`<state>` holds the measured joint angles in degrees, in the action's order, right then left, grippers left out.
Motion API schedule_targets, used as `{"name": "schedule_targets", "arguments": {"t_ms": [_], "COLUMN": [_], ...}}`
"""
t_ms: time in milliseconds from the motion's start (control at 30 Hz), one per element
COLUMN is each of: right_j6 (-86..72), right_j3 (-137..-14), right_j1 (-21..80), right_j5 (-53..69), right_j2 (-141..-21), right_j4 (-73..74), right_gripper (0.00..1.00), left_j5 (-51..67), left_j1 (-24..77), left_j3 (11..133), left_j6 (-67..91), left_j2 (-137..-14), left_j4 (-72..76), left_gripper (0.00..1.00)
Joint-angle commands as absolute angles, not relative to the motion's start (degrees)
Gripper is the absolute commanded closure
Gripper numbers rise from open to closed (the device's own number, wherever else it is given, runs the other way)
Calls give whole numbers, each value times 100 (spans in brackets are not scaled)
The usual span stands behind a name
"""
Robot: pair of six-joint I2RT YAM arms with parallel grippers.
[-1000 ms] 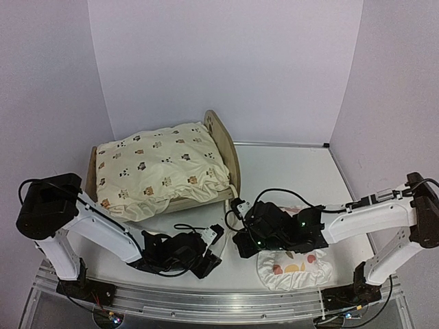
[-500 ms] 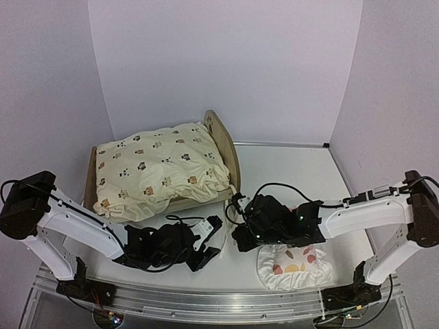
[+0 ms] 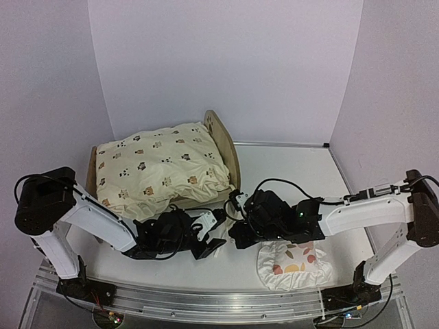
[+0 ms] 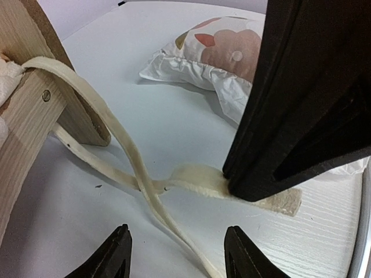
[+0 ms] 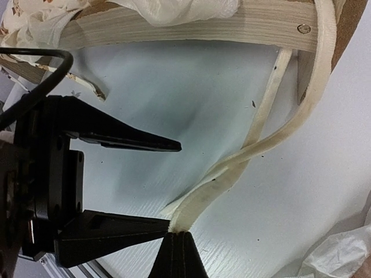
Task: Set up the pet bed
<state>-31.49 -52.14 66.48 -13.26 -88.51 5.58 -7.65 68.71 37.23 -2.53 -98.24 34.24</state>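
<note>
The pet bed (image 3: 221, 137) stands at the back left, its light-wood frame (image 4: 26, 119) mostly covered by the cream animal-print cushion (image 3: 158, 164). Two cream straps (image 4: 93, 98) run from the bed's corner and cross on the table. My right gripper (image 5: 182, 255) is shut on the end of one strap (image 5: 255, 147), low over the table just right of the bed's near corner. My left gripper (image 4: 179, 258) is open, facing it, and the other strap lies between its fingertips (image 4: 119, 255) untouched. In the top view the two grippers (image 3: 218, 229) (image 3: 232, 241) almost meet.
The ruffled white floral pillow (image 3: 295, 264) lies on the table under the right arm, also in the left wrist view (image 4: 214, 58). Black cables loop over both forearms. The metal rail (image 3: 219, 301) runs along the table's near edge. Purple walls enclose the back and sides.
My left gripper has moved up and right toward the bed corner and the right gripper, and its jaws have opened wider. The right gripper has stayed shut on the strap, shifting slightly left.
</note>
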Motion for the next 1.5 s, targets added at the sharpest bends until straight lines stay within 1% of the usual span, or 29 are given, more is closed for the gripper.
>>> {"name": "schedule_targets", "arguments": {"t_ms": [0,100,200,400,467,500,667,733,833,933,1100,1133,1167,1200,1233,1267,1333,1467], "right_j6": [-3138,-3132,-3133,-3139,-3141,-3146,-3142,-3146,-3142,-3132,-3154,-3144,-3127,-3106,-3096,-3104,-3139,-3058], "right_j3": [-5404,-5396,-5393,-5346,-5335,-5327,-5302,-5287,-5271,-5248,-5236,-5233,-5219,-5194,-5156,-5116,-5026,-5110], "right_j1": [6613,6610,6617,6614,6611,6611,6610,6614,6611,6614,6600,6586,6555,6521,6452,6343,6045,5591], "right_j5": [-1262,-1246,-1235,-1222,-1213,-1205,-1226,-1235,-1247,-1326,-1566,-1615,-1673,-1740,-1794,-1799,-1741,-1633], "right_j2": [-8662,-8638,-8604,-8511,-8486,-8475,-8424,-8390,-8343,-8288,-8283,-8288,-8281,-8262,-8233,-8202,-8164,-8453], "right_j4": [481,483,496,517,527,534,572,579,594,614,638,650,659,665,668,668,666,592], "right_gripper": [100,100,100,100,100,100,100,100,100,100,99,91,76,64,54,47,43,43], "left_j5": [-34,138,63,164,163,154,45,-174,-280,-336,-183,-172,-174,-204,-231,-237,-224,-121], "left_j1": [6625,6593,6571,6487,6479,6478,6468,6462,6453,6451,6447,6446,6450,6445,6438,6434,6434,6425], "left_j3": [3773,3873,4020,4337,4401,4445,4499,4455,4403,4348,4385,4409,4423,4436,4454,4470,4447,4382], "left_j6": [-673,-786,-832,-868,-883,-890,-941,-952,-974,-965,-890,-881,-866,-834,-800,-775,-720,-597], "left_j2": [-9919,-10060,-10238,-10575,-10636,-10656,-10731,-10734,-10740,-10721,-10672,-10662,-10644,-10617,-10589,-10566,-10523,-10449], "left_j4": [4150,4194,4269,4243,4305,4316,4406,4491,4566,4611,4355,4262,4201,4143,4041,3941,3862,3843], "left_gripper": [44,46,49,50,54,59,67,74,80,99,100,100,100,100,100,100,100,100]}}
